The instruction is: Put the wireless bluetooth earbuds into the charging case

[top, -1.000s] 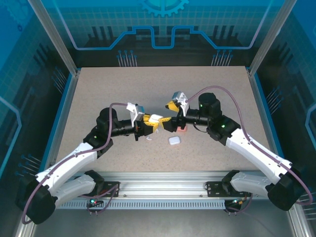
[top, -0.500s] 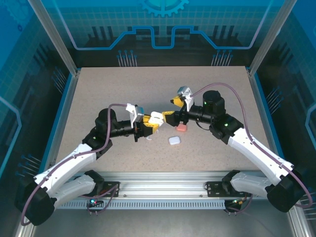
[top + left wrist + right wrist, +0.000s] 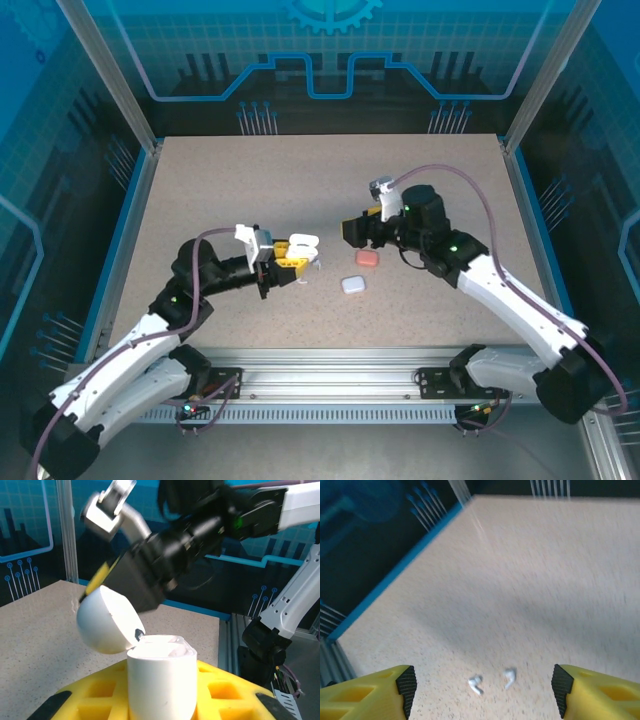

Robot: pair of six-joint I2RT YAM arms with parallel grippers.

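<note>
My left gripper (image 3: 290,256) is shut on a white charging case (image 3: 161,680), held upright above the table. Its rounded lid (image 3: 106,621) is hinged open to the left, and the white insert at the top is exposed. My right gripper (image 3: 347,232) hangs open a short way to the right of the case, holding nothing. In the right wrist view, two tiny white earbuds (image 3: 475,684) (image 3: 509,677) lie loose on the table below and between its yellow fingers (image 3: 402,690). In the top view an earbud (image 3: 317,267) lies just right of the left gripper.
A salmon-pink closed case (image 3: 367,258) and a white closed case (image 3: 353,285) lie on the speckled table (image 3: 230,190) under and in front of the right gripper. Blue rails edge the table on the left and right.
The grippers were together at the white case; now they are apart. My left arm has drawn back to the left with the open case, and the right gripper has pulled back to the right.
</note>
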